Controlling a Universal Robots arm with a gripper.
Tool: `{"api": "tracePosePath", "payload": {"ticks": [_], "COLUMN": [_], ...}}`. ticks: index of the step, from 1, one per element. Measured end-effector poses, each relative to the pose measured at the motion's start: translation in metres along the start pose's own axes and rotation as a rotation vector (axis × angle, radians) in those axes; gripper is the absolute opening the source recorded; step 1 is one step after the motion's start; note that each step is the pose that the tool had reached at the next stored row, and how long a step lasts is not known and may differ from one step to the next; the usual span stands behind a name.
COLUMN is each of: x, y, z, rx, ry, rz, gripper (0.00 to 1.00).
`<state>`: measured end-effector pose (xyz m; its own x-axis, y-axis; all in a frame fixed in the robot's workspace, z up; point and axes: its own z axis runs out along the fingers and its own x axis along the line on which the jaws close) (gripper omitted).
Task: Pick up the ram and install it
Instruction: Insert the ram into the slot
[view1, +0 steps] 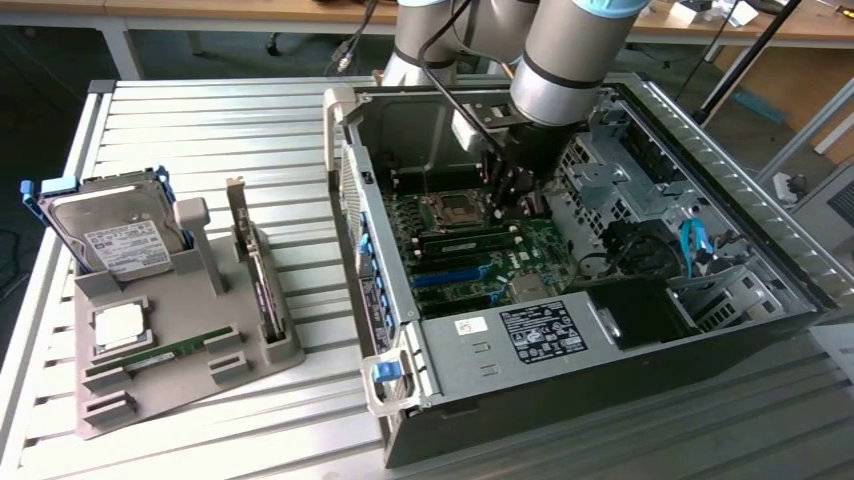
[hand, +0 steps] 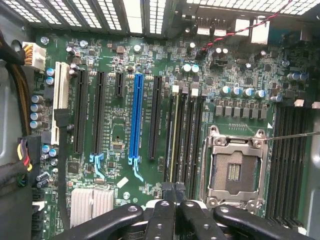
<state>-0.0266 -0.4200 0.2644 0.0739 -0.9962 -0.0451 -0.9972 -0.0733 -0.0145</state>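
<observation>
On the exterior view's left, a grey moulded holder (view1: 200, 340) sits on the slatted metal worktop (view1: 214, 130), carrying a silver boxy hard drive (view1: 118, 235), a dark expansion card with a metal bracket (view1: 256, 275) and a thin green ram stick (view1: 180, 350) lying in its slot. To the right stands the open black computer case (view1: 587, 330) with its green motherboard (view1: 481, 250). The robot arm (view1: 567, 60) reaches down into the case, its black gripper (view1: 514, 190) just above the memory slots beside the empty silver processor socket (hand: 235, 167). The jaws are together over a ram stick seated upright in a memory slot (hand: 173, 145); I cannot tell whether they touch it.
</observation>
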Motion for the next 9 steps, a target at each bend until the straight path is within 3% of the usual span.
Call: {"api": "tracePosePath", "payload": {"ticks": [9], "x": [0.002], "y": [-0.0222], "z": [0.0015], "rx": [-0.0076], "ry": [-0.0006], "rz": [0.0], "gripper": [0.11]}}
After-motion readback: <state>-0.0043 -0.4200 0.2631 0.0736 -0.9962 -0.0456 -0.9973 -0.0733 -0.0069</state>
